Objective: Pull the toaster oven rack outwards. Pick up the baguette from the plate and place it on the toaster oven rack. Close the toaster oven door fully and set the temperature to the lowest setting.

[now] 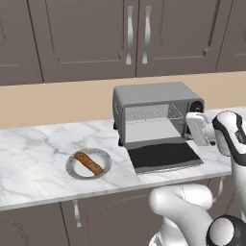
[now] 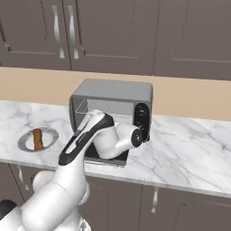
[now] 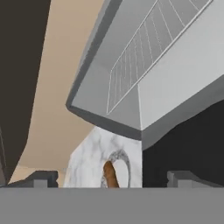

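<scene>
Jaws (image 3: 112,178) stand wide apart and grip nothing, near the right front of the toaster oven (image 1: 156,113). Ahead of them is the cavity with the toaster oven rack (image 3: 144,52) inside; the toaster oven door (image 1: 164,156) lies flat on the bench (image 1: 33,153). Beyond the jaws, the baguette (image 1: 89,163) rests on the plate (image 1: 72,166).

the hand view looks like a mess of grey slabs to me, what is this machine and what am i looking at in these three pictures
It is a white robot arm in a simulated kitchen. Two pictures come from cameras behind the arm, left and right. The third looks along its gripper, tilted, into the toaster oven. Its door lies open and the wire rack sits inside. On the marble counter, left of the oven, a baguette lies on a plate. The gripper is open and holds nothing.
</scene>
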Tool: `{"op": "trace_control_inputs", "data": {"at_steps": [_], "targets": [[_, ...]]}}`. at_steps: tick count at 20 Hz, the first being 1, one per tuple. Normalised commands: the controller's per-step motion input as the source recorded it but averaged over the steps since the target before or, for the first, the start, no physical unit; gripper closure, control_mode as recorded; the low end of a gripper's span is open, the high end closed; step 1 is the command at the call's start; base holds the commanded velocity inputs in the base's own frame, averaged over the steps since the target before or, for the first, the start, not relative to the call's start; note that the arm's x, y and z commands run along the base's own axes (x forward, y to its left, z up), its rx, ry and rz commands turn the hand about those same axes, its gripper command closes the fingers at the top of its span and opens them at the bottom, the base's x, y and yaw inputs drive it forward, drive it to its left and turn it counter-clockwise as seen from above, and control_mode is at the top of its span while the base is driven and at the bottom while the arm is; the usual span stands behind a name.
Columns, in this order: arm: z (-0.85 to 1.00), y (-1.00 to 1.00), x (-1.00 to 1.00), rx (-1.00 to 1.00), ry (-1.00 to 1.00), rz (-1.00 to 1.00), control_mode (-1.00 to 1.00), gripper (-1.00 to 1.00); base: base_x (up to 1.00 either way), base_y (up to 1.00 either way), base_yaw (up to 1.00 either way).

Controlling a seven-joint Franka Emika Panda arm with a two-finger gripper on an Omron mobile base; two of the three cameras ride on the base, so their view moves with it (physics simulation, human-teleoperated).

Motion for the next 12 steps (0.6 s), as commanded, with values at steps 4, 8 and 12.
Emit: {"op": "trace_control_inputs", "data": {"at_steps": [4,8,12], "targets": [[-0.22,-0.1,0.38,0.18,-0.02,0.06,-1.0,-1.0,0.0,0.0,0.0],[-0.18,0.0,0.35,0.2,-0.01,0.01,-1.0,-1.0,0.0,0.0,0.0],[-0.19,0.0,0.27,0.25,0.0,0.03,-1.0,-1.0,0.0,0.0,0.0]]}}
